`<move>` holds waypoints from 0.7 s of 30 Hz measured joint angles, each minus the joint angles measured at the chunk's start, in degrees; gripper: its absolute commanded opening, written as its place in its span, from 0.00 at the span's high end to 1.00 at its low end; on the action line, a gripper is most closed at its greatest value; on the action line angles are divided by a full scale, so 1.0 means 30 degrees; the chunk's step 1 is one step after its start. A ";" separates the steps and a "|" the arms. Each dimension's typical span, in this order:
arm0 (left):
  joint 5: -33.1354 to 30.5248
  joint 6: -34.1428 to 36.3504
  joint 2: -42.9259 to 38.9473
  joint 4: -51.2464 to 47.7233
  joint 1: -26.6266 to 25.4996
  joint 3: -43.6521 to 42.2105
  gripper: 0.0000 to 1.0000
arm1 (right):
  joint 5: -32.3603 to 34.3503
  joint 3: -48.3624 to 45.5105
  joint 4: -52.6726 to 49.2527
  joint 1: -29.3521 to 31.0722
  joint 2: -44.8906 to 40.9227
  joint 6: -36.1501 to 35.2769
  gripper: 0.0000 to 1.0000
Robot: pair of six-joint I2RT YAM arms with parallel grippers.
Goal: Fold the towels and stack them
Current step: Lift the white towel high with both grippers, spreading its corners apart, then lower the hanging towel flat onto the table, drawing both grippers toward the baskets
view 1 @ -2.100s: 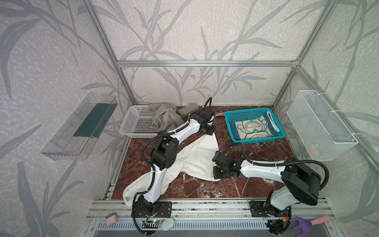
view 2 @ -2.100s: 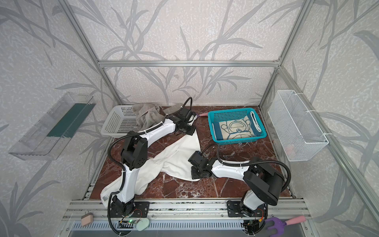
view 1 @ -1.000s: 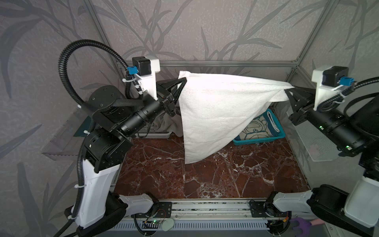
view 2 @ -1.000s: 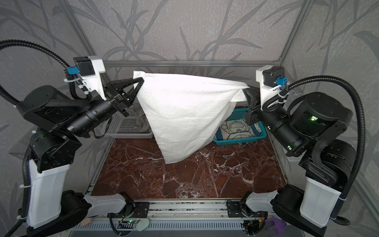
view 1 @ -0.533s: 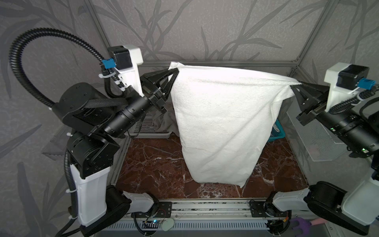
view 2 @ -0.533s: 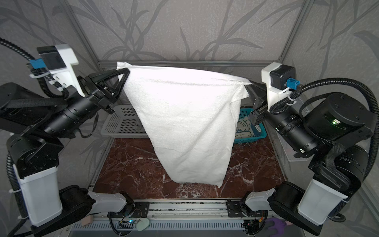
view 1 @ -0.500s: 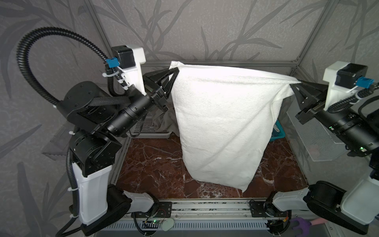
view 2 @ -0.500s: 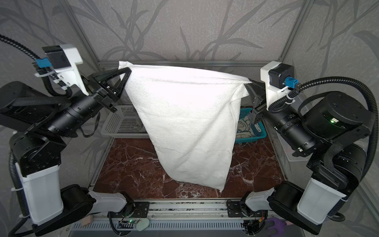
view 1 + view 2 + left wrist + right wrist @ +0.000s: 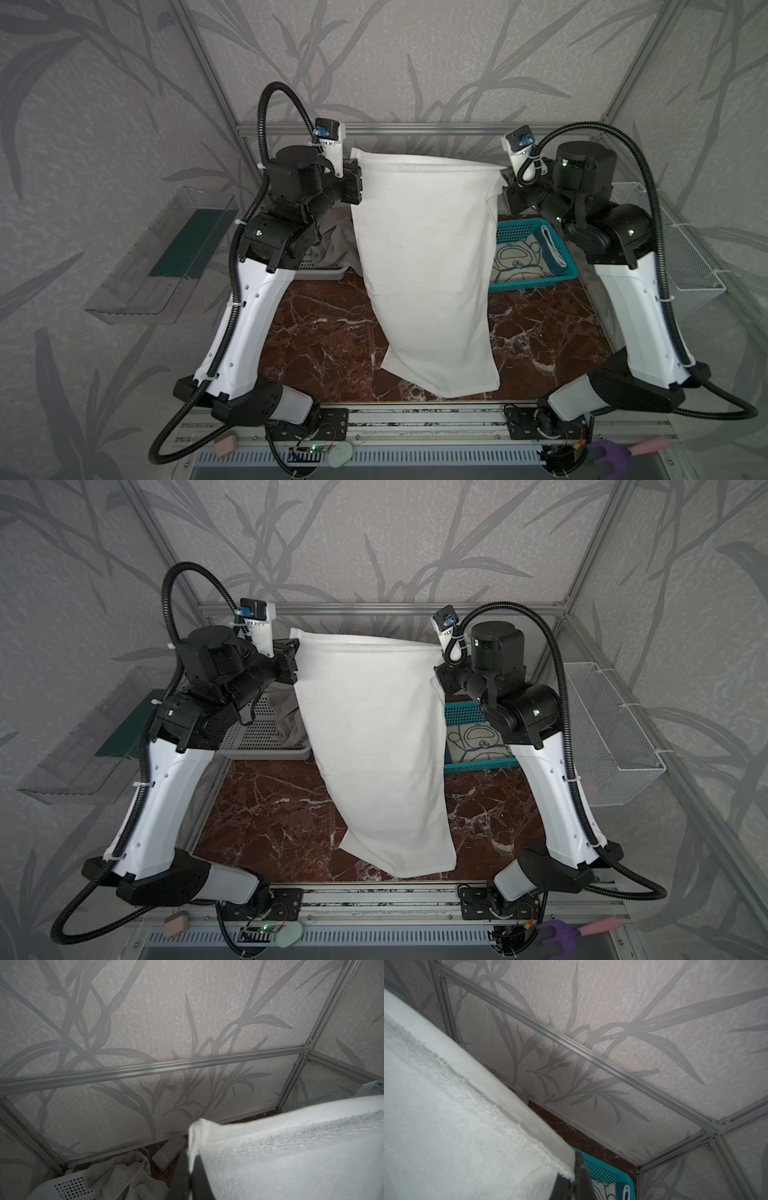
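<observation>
Marble tabletop (image 9: 324, 332), leafy walls (image 9: 415, 62), hanging white towel (image 9: 424, 257)

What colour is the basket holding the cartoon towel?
Teal; the basket shows best in a top view.

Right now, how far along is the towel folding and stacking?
Done so far, by the look of it: the cartoon towel lies in the teal basket. In hand: the left tool and right tool each pinch a top corner of the white towel, which hangs spread between them, unfolded. Left: fold and stack it, then the grey towel, crumpled at the white basket.
</observation>
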 measured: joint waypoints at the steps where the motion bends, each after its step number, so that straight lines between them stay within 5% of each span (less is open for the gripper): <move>1: 0.0597 -0.0328 0.0313 0.0481 0.0495 -0.0685 1.00 | -0.0845 -0.0612 0.0379 -0.0510 0.0372 0.0423 1.00; 7: 0.3767 -0.2484 0.3053 0.3963 0.2718 -0.3963 1.00 | -0.3891 -0.1239 0.1923 -0.2200 0.3810 0.2040 1.00; 14: 0.4408 -0.2907 0.4911 0.5399 0.3490 -0.4233 1.00 | -0.4364 0.2237 0.0889 -0.2528 0.8306 0.2477 1.00; 21: 0.4430 -0.2885 0.3861 0.5872 0.3512 -0.4619 1.00 | -0.4889 0.3337 -0.0080 -0.2535 0.8116 0.2579 1.00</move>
